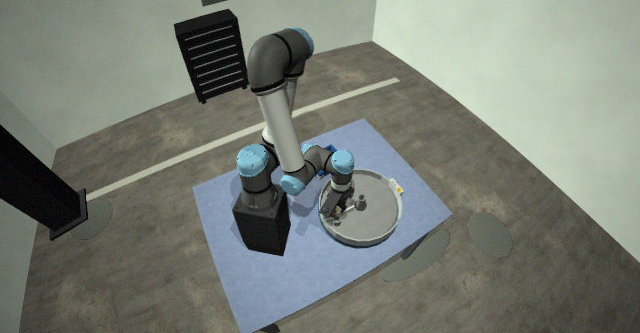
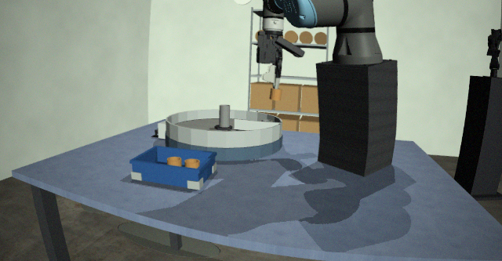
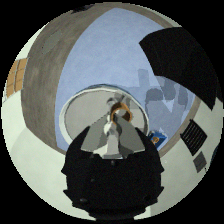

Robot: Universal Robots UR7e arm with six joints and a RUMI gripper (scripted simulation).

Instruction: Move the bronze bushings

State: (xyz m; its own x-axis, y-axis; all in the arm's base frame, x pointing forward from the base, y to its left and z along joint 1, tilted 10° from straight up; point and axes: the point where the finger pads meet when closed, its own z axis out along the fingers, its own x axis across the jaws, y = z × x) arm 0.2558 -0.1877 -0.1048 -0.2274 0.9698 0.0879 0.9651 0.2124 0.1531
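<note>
My gripper (image 2: 277, 88) is shut on the wall of a bronze bushing (image 2: 276, 95) (image 3: 129, 114) and holds it in the air, well above the right part of the turntable (image 1: 377, 223) (image 2: 223, 139) (image 3: 82, 114) as the exterior view shows it. Two bronze bushings (image 2: 174, 161) (image 2: 192, 163) stand in the blue crate (image 2: 162, 176) (image 1: 330, 148). Small grey shapes lie on the turntable below the gripper, partly hidden by it. They look like steel bushings, but they are too small to count surely.
A grey post (image 2: 224, 116) (image 1: 361, 201) stands up at the turntable's middle, and a raised wall runs around its edge. The crate stands beside the turntable on the blue table (image 2: 243, 198) (image 1: 280, 283). The arm's black pedestal (image 2: 345, 116) (image 1: 262, 228) stands on the other side.
</note>
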